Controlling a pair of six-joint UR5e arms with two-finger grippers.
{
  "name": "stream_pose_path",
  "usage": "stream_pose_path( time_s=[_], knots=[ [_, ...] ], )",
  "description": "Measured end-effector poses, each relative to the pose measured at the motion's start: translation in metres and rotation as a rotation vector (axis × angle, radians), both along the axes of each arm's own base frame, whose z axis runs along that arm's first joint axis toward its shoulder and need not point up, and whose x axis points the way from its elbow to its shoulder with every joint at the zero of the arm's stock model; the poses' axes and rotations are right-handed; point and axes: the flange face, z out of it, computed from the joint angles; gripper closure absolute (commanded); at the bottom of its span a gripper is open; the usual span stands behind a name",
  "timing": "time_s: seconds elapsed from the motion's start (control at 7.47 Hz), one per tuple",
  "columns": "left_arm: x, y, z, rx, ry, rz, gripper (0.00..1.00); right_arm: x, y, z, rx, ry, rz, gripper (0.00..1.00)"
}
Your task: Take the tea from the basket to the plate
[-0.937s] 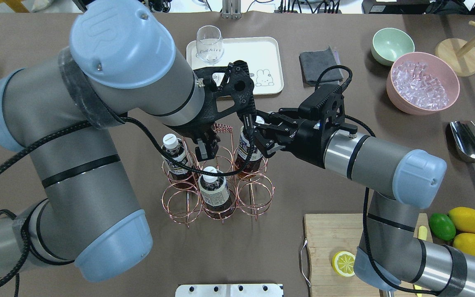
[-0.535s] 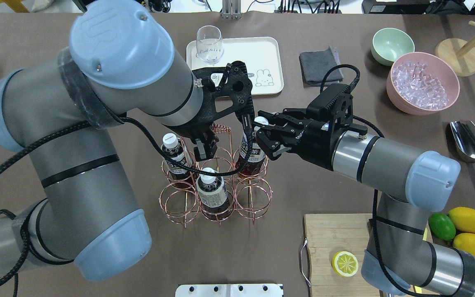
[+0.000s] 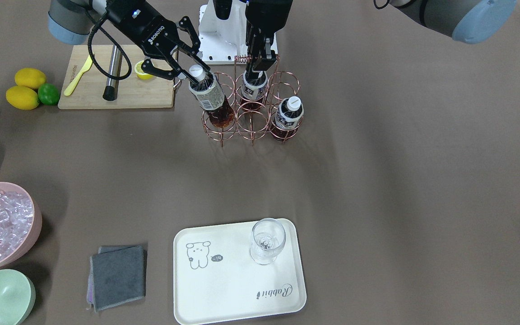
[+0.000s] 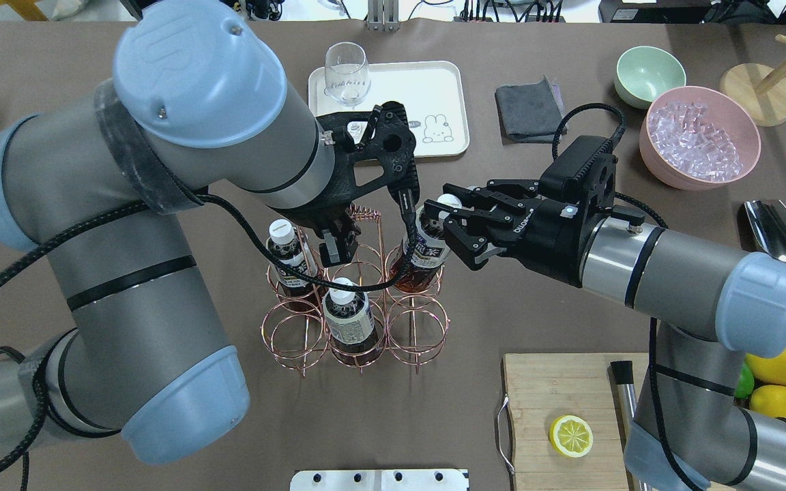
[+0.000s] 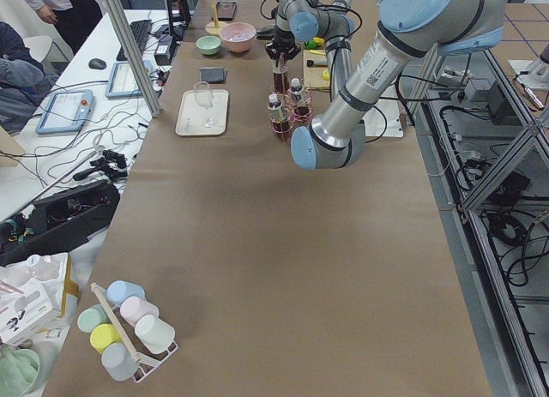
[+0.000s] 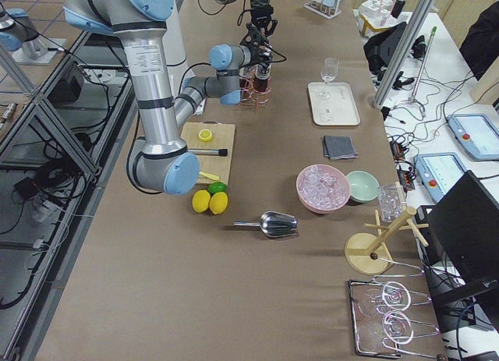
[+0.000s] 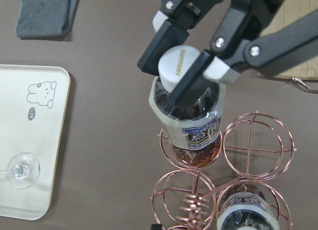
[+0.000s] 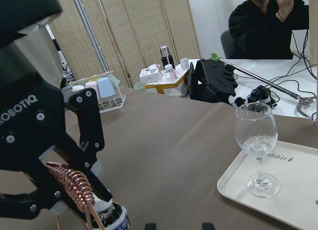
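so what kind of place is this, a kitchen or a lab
Most likely a robotics lab staged as a drinks counter: the left arm and right arm share a long table, a teach pendant and cables lie on the side desk, a person is nearby.

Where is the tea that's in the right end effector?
Overhead view: the tea leans in the basket's far-row slot on the view's right, base inside the ring, its cap clamped by the right end effector.
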Motion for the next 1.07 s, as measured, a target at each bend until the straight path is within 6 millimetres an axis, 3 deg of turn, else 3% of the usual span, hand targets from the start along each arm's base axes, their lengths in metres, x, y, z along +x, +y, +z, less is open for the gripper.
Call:
stream_pose_path(
  time_s=[0.27,1.07],
  knots=[
    [0.0,0.0,0.0,0.0,0.0,-0.001,1.0,0.016,-0.008,-0.008,0.002,0.012,0.014,1.0],
    [-0.006,-0.006,0.004,-0.001,-0.012,-0.011,1.0,0.086,-0.065,-0.028,0.018,0.023,0.075,1.0]
  ],
)
